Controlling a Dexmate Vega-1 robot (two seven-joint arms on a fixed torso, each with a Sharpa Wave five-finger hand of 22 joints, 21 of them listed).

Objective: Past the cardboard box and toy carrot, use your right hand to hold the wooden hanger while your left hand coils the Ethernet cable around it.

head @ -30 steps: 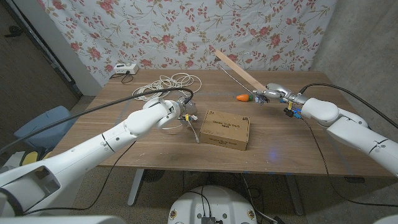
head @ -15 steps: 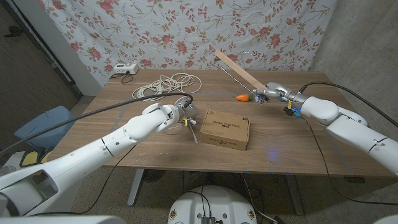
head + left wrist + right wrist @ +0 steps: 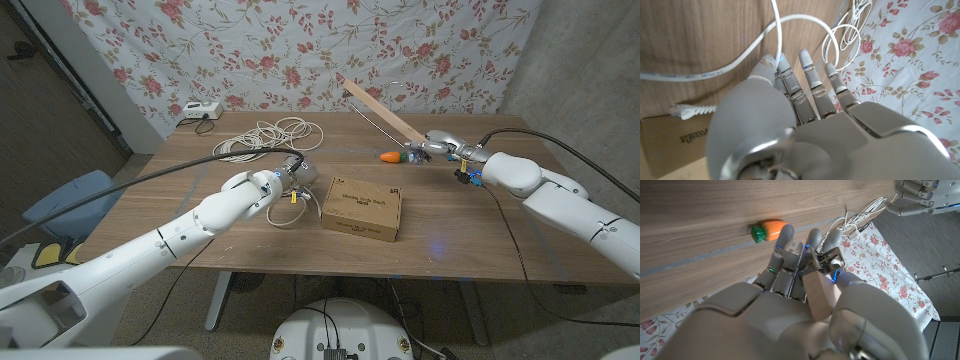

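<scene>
Two hands, head view: right hand (image 3: 437,148) grips the wooden hanger (image 3: 383,112) just beyond the toy carrot (image 3: 391,157), past the cardboard box (image 3: 362,208); left hand (image 3: 284,181) sits just beside the box, Ethernet cable (image 3: 262,136) mostly coiled on the table beyond it.
Left wrist view: fingers (image 3: 807,75) straight and close together, cable strand running by the fingertips; whether they grip it I cannot tell.
Right wrist view: fingers closed around the hanger's end, carrot near.
Progress: hanger held; no cable on it, so coiling is all left.

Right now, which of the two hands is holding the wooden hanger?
The right hand, gripping the wooden hanger beside the toy carrot; the left hand is at the Ethernet cable.
</scene>
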